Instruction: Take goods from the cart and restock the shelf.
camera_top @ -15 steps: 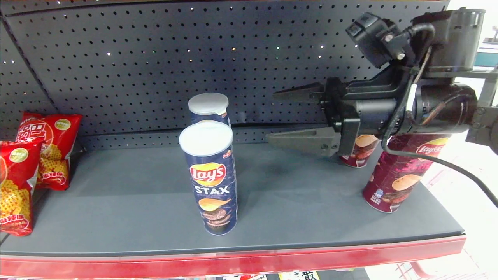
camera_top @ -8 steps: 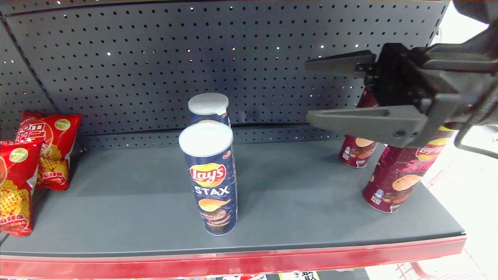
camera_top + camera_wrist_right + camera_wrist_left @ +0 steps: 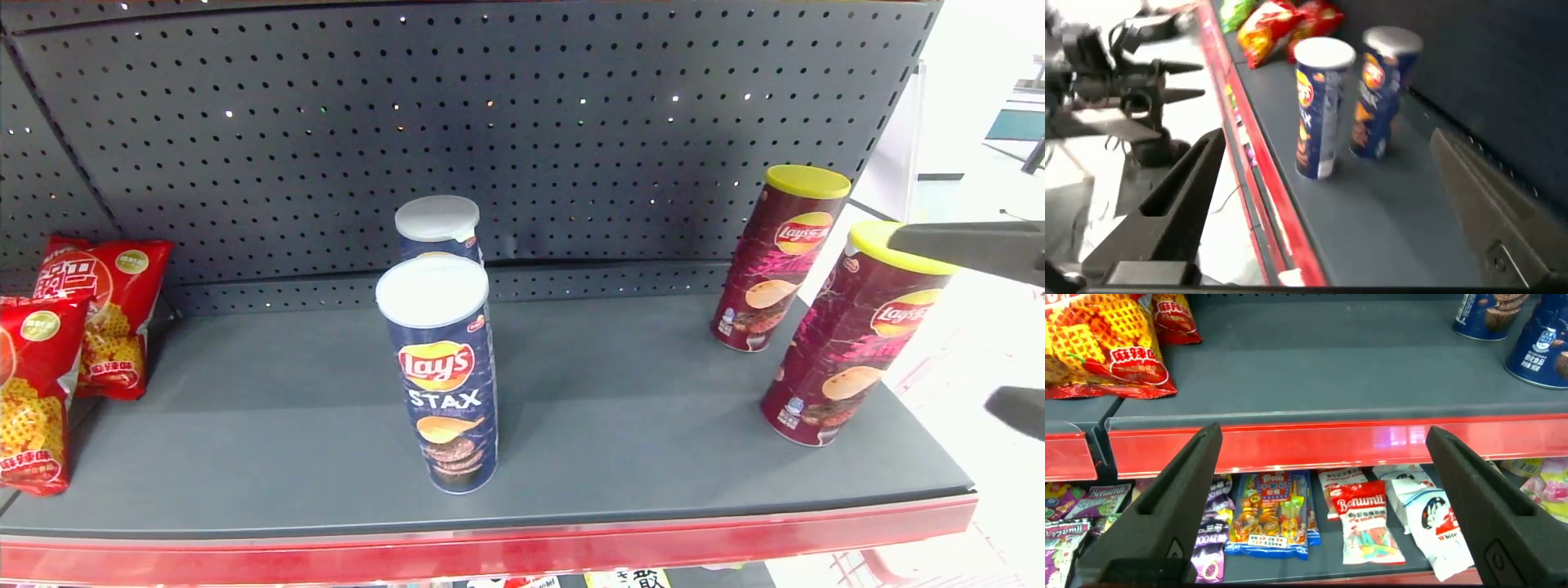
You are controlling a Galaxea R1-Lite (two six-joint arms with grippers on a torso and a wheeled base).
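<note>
Two blue crisp cans with white lids stand mid-shelf, the front can (image 3: 445,376) ahead of the rear can (image 3: 438,227). At the shelf's right end are two maroon cans with yellow lids, the near one (image 3: 853,335) by the edge and the other (image 3: 775,257) near the pegboard. My right gripper (image 3: 940,320) is open and empty beside the shelf's right end, its fingers (image 3: 963,245) to the right of the near maroon can. Its own view looks along the shelf at the blue cans (image 3: 1323,106). My left gripper (image 3: 1323,433) hangs open and empty in front of the red shelf edge (image 3: 1290,445).
Red snack bags (image 3: 49,351) lie at the shelf's left end. The grey shelf board (image 3: 637,425) lies bare between the blue and maroon cans. A lower shelf holds several candy bags (image 3: 1364,523). A pegboard wall (image 3: 490,122) backs the shelf.
My right gripper has drawn back to the right, out from over the shelf, staying open. Both maroon cans now show in full but for part of the near one's lid. The cans have not moved.
</note>
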